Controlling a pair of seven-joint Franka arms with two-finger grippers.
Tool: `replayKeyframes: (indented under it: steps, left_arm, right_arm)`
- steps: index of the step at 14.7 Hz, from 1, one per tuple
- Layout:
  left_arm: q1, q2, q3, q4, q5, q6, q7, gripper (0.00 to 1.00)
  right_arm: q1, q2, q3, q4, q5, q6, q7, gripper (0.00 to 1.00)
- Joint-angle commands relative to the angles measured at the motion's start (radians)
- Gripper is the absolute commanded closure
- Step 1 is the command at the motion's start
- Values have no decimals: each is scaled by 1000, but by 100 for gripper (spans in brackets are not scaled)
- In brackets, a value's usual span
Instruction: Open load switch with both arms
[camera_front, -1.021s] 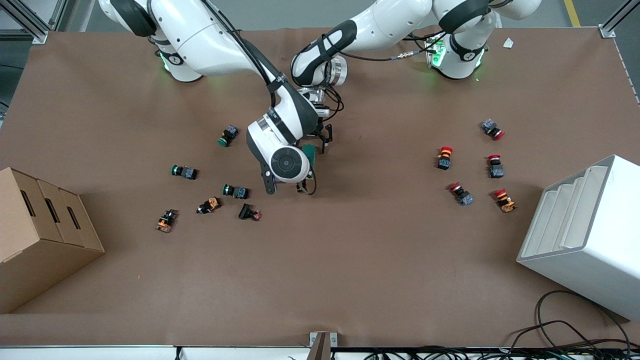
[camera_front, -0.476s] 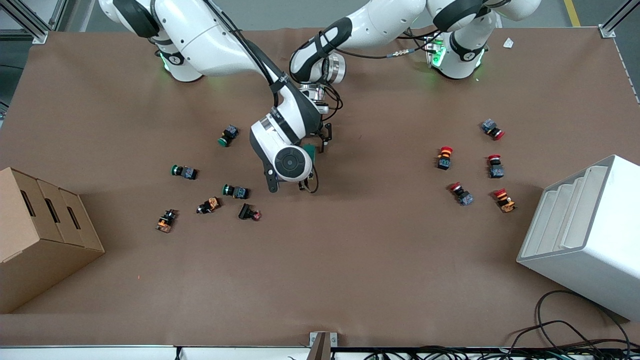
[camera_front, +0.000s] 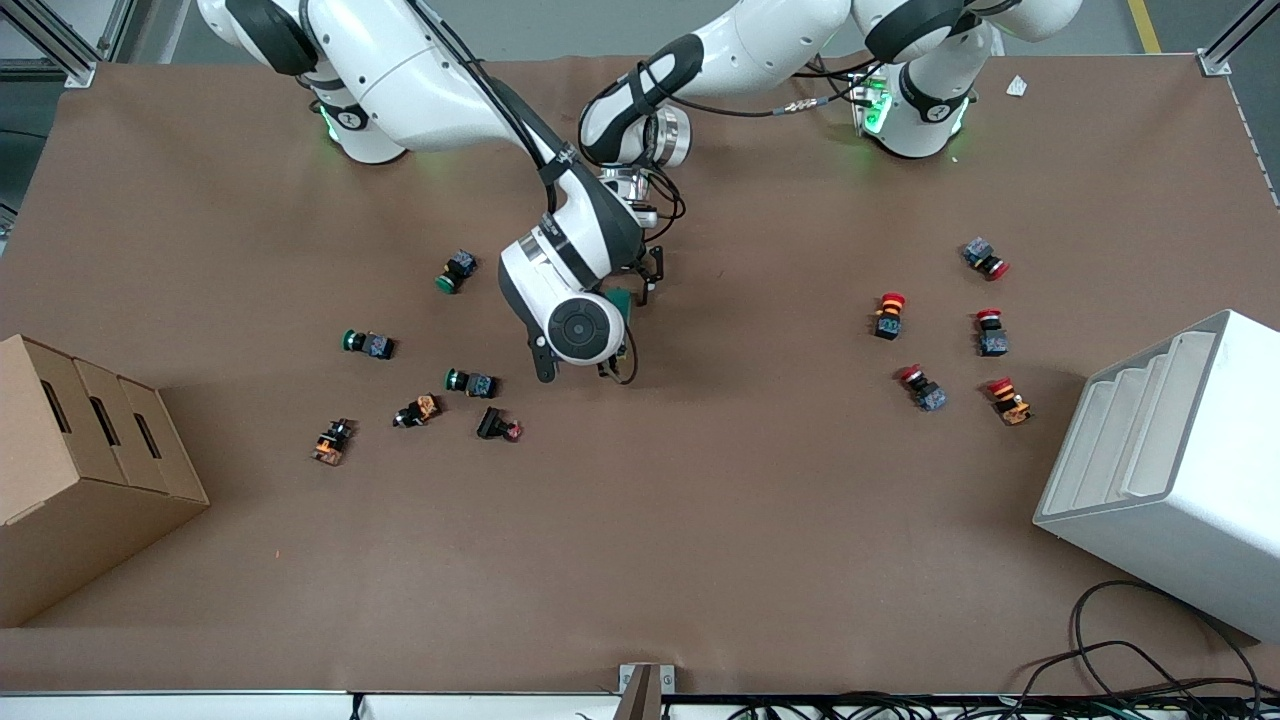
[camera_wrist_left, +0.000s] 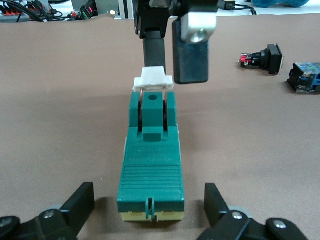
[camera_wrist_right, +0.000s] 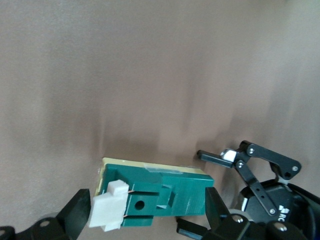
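The brown table (camera_front: 700, 560) fills the front view, with a white stepped rack (camera_front: 1180, 470) at its four o'clock corner and a cardboard box (camera_front: 80, 470) at its eight o'clock edge; the right arm (camera_front: 400, 70) reaches in from eleven o'clock and the left arm (camera_front: 760, 50) from one o'clock, and both meet just at twelve o'clock of the table's middle, where the load switch (camera_front: 622, 300) lies flat on the cloth, mostly covered by the right arm's wrist; the left gripper (camera_wrist_left: 148, 189) sits low at the switch's plain end, fingers (camera_wrist_left: 80, 202) spread wide on either side of the green body and clear of it, holding nothing; the right gripper (camera_wrist_right: 146, 194) hangs over the other end of the load switch (camera_wrist_right: 160, 200), its pincer also wide, the white lever (camera_wrist_right: 107, 207) lying between its fingers, and seen from the left wrist one finger stands right at the lever (camera_wrist_left: 153, 77), though I cannot tell whether it touches; a cluster of green-capped and dark push buttons (camera_front: 455, 272) lies scattered from nine to seven o'clock of the switch, toward the right arm's end, and red-capped push buttons (camera_front: 888, 315) are grouped at three o'clock of it, well apart, toward the left arm's end
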Motion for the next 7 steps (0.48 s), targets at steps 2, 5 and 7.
replayKeyframes:
  steps: [2,5,7]
  left_arm:
    - [-11,51,6,6,3,32,-20,5]
    - [-11,51,6,8,2,32,-20,2]
    - [-11,51,6,9,3,32,-20,2]
  right_arm:
    - [-13,-10,22,20,34,-89,4,0]
    - [-31,-10,41,37,34,-132,-18,0]
    - [-33,-15,42,38,36,-157,-27,0]
